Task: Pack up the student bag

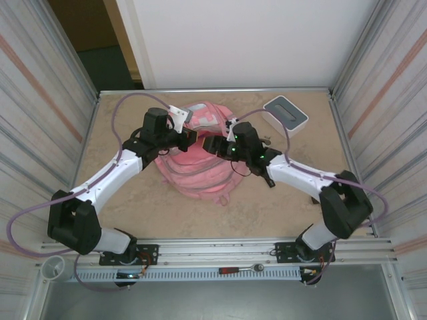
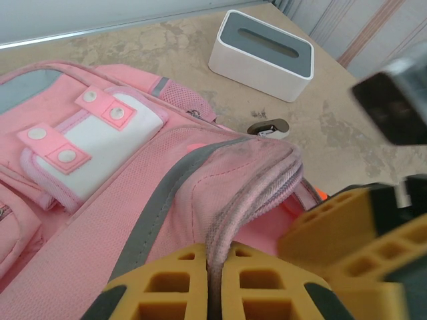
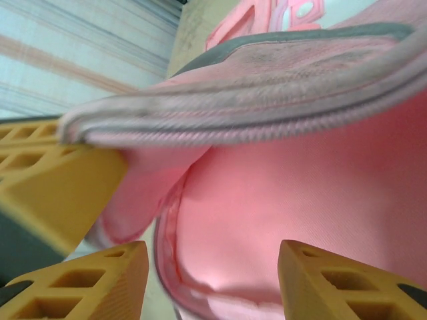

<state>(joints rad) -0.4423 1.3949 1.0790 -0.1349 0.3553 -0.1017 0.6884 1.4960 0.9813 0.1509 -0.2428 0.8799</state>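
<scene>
The pink student bag [image 1: 193,175] lies mid-table, its white patch [image 2: 110,143] facing up. My left gripper [image 1: 191,137] [image 2: 215,267] is shut on the grey-pink zipper rim [image 2: 250,193] of the bag's opening and holds that rim lifted. Close on its right, my right gripper [image 1: 211,144] [image 3: 213,267] stands open at the mouth of the bag, its yellow fingers [image 2: 337,227] beside the lifted rim. Between its jaws I see only the pink inner lining [image 3: 300,187]; nothing is held there. The zipper rim [image 3: 253,107] runs across above them.
A white-and-grey box [image 1: 285,113] [image 2: 261,53] stands at the back right. A small brown-and-silver object [image 2: 268,128] lies on the table between box and bag. A red-handled tool [image 1: 240,269] rests on the front rail. Ribbed walls close in both sides.
</scene>
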